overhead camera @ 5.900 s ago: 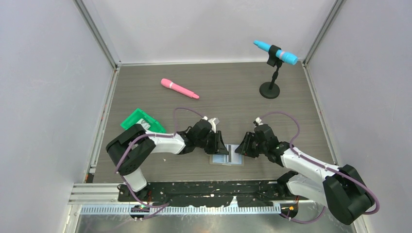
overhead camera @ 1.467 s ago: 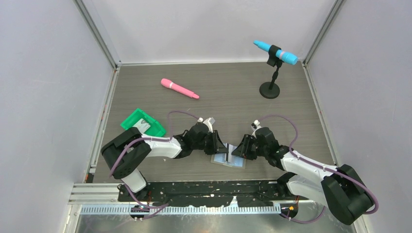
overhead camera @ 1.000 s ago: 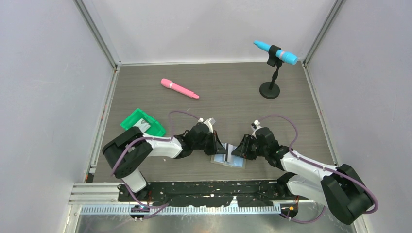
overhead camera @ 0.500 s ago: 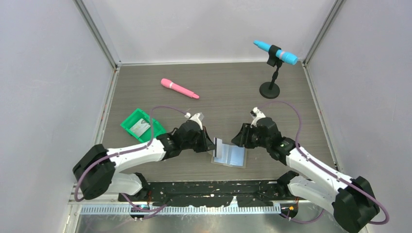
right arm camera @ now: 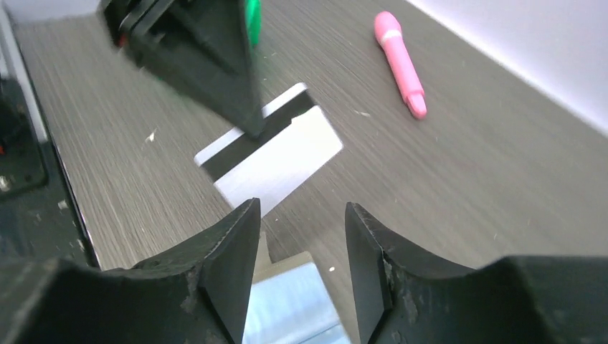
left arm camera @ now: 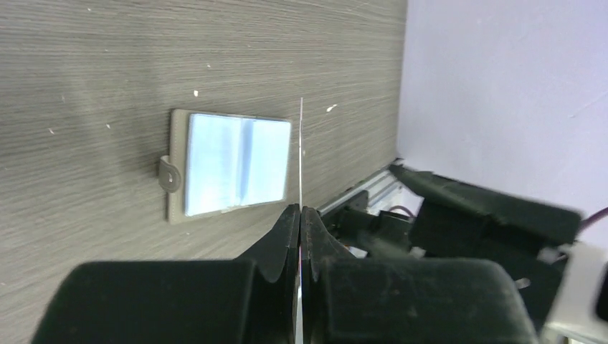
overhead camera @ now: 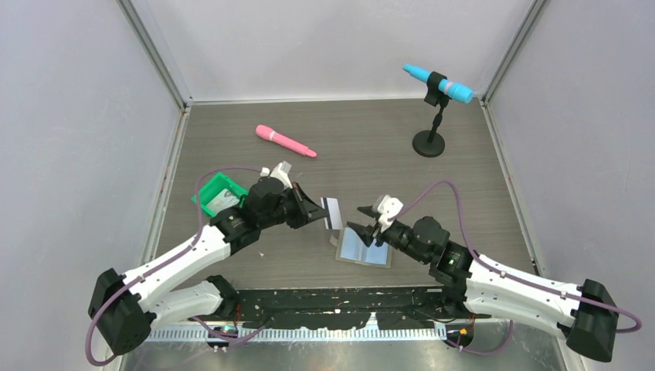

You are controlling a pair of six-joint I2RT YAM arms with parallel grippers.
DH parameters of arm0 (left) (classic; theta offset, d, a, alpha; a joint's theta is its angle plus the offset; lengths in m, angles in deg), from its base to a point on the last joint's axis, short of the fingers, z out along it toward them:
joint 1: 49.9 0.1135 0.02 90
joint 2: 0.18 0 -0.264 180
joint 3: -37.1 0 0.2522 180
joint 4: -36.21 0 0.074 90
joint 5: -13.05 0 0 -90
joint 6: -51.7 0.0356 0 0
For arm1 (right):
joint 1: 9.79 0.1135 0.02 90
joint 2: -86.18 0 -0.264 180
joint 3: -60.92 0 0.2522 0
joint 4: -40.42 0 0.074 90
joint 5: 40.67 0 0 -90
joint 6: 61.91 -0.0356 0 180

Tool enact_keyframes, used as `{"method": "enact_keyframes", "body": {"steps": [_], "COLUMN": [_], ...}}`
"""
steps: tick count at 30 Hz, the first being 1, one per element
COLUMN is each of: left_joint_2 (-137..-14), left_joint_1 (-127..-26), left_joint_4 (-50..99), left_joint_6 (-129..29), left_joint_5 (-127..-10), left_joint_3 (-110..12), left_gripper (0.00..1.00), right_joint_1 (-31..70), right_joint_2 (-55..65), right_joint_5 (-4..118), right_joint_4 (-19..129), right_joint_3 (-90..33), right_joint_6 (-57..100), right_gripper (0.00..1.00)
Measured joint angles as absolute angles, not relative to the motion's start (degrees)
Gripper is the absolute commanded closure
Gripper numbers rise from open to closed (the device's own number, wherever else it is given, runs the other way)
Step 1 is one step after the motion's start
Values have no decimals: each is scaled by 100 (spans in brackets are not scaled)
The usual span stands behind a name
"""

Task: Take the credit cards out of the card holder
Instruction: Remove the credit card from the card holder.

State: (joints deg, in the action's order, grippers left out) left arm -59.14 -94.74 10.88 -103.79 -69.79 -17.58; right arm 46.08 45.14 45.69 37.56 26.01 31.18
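the left gripper (overhead camera: 318, 211) is clenched on a thin whitish-grey plastic credit card (overhead camera: 332, 213) with a dark stripe along one edge. it pinches the card by one end, so most of it sticks out past the fingertips, lifted off the table. from the left wrist the card (left arm camera: 301, 143) shows only as a thin line edge-on, running straight out from the closed tips (left arm camera: 300, 215).

the flat grey card holder (overhead camera: 363, 249) with pale blue translucent pockets lies open on the grey wood-grain table (overhead camera: 371, 154). it is below and a little beyond the held card, apart from it, and just under the right gripper (overhead camera: 369, 220). that gripper hangs over the holder (right arm camera: 290, 304) with its black fingers (right arm camera: 229, 251) spread and nothing between them. the card (right arm camera: 276, 161) is out in front of it, clear of both fingers.

behind the left gripper, partly hidden by its arm, is a green plastic tray (overhead camera: 210, 192). a pink pen-shaped stick (overhead camera: 286, 141) lies well beyond both grippers.
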Motion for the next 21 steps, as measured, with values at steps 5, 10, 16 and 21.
{"method": "enact_keyframes", "body": {"steps": [5, 10, 16, 21], "left_joint_2": [-5621, -5501, -5350, -5265], "left_joint_1": [-9360, -9360, -9360, -9354], "left_joint_4": [1042, 1064, 1064, 1068], "left_joint_6": [-10825, -11188, -11398, -11474], "left_joint_5": [-6697, -6470, -6387, -6389], "left_joint_3": [-1767, -1765, -1706, -1656], "left_gripper": [100, 100, 100, 92], "right_joint_1": [5496, 5957, 6320, 6521], "right_joint_2": [4261, 3852, 3623, 3568], "right_joint_5": [4536, 4228, 3576, 3227], "right_joint_4": [2971, 2457, 1994, 1758], "right_joint_3": [2997, 3132, 3132, 3134], "right_joint_6": [4908, 6058, 6862, 7214], "right_gripper": [40, 41, 63, 94]}}
